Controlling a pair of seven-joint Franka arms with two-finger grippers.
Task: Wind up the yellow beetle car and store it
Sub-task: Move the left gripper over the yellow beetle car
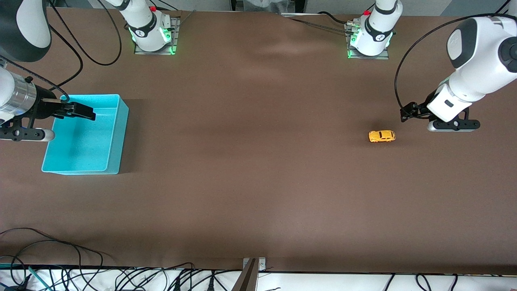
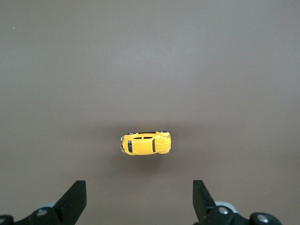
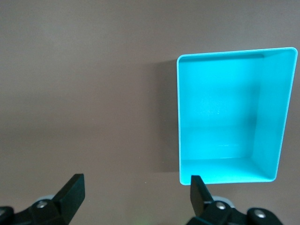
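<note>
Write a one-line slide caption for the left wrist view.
Open left end effector above the table, yellow beetle car standing on its wheels ahead of it.

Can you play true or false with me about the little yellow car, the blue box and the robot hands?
1. The yellow beetle car is inside the turquoise bin. False: it sits on the brown table, toward the left arm's end, and the bin holds nothing.
2. The left end effector is open. True: its fingers stand wide apart and hold nothing.
3. The right end effector is gripping the car. False: it is open with nothing in it, up over the bin's edge.
4. The car stands on its wheels. True.
5. The bin is at the right arm's end of the table. True.
</note>
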